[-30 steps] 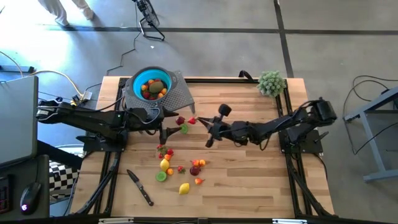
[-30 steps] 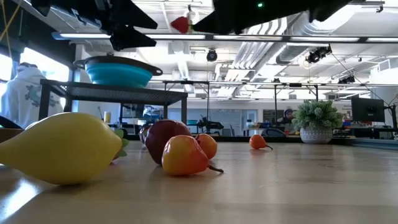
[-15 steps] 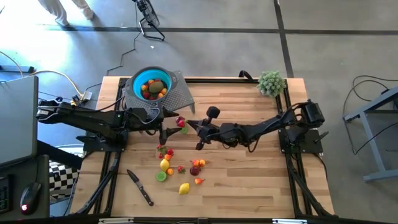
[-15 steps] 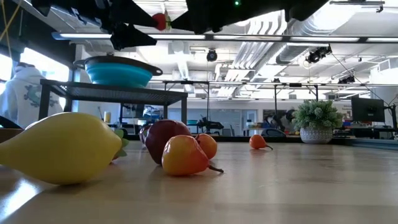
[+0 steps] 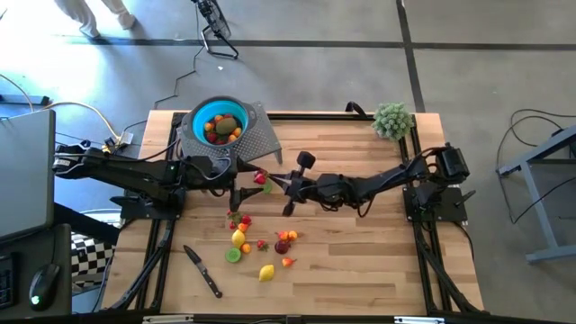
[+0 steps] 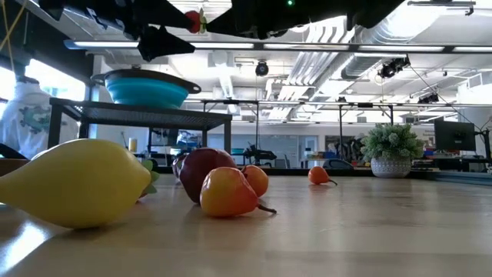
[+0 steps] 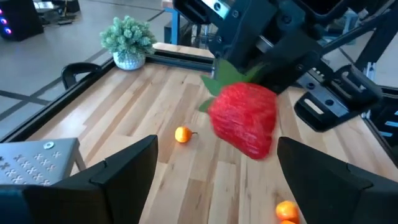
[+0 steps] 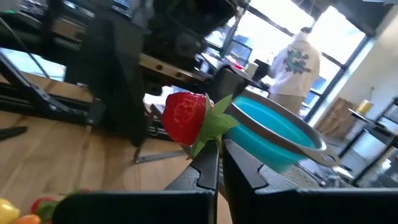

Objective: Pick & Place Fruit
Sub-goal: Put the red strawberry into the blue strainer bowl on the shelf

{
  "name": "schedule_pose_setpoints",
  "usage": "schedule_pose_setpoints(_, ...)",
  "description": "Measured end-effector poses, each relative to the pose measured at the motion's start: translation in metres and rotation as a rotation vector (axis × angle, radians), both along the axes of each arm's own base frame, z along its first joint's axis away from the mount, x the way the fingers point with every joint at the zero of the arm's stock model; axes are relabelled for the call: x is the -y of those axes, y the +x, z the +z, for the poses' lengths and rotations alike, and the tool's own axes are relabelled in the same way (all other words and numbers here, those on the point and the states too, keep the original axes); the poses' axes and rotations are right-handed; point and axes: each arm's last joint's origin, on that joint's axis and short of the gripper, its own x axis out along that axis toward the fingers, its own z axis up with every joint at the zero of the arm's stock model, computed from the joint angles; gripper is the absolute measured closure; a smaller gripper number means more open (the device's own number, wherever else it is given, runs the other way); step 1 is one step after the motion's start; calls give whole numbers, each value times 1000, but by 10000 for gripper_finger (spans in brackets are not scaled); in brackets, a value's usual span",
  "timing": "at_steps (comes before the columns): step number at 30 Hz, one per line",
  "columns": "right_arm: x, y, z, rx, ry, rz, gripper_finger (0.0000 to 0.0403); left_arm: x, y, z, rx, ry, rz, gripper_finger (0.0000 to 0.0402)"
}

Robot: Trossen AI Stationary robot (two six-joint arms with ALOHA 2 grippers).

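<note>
Desk [image 5: 360, 261]: pale wood planks in a black frame; grey floor around, an open hall with ceiling lights beyond. A person in a pale hoodie [image 8: 297, 62] stands past the teal bowl [image 5: 219, 121].

Right gripper [image 5: 270, 180]: clenched on the leaf of a red strawberry [image 5: 260, 178], held aloft.

Left gripper [image 5: 236, 193]: released, fingers wide, just beside the strawberry.

Remaining fruit [image 5: 261, 241]: scattered on the desk below both grippers.

Both arms were dark, near black, built of slim jointed links on squarish bases bolted at the table's sides. The left arm [image 5: 135, 177] trailed pale cables off its rear end. The right arm [image 5: 387, 184] had a blocky knob jutting from its side near the wrist (a camera, likely). Fingers [image 7: 112, 180] were flat, matte black wedges.
</note>
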Motion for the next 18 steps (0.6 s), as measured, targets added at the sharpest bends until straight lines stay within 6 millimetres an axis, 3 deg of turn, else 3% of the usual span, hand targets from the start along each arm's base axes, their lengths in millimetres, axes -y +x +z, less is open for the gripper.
schedule_pose_setpoints(7,0,0,0,6,13,-11,399,0,5,5,71,21,-4,77)
schedule_pose_setpoints(18,1,-1,-2,-20,7,-38,399,1,23,-6,73,21,-3,77)
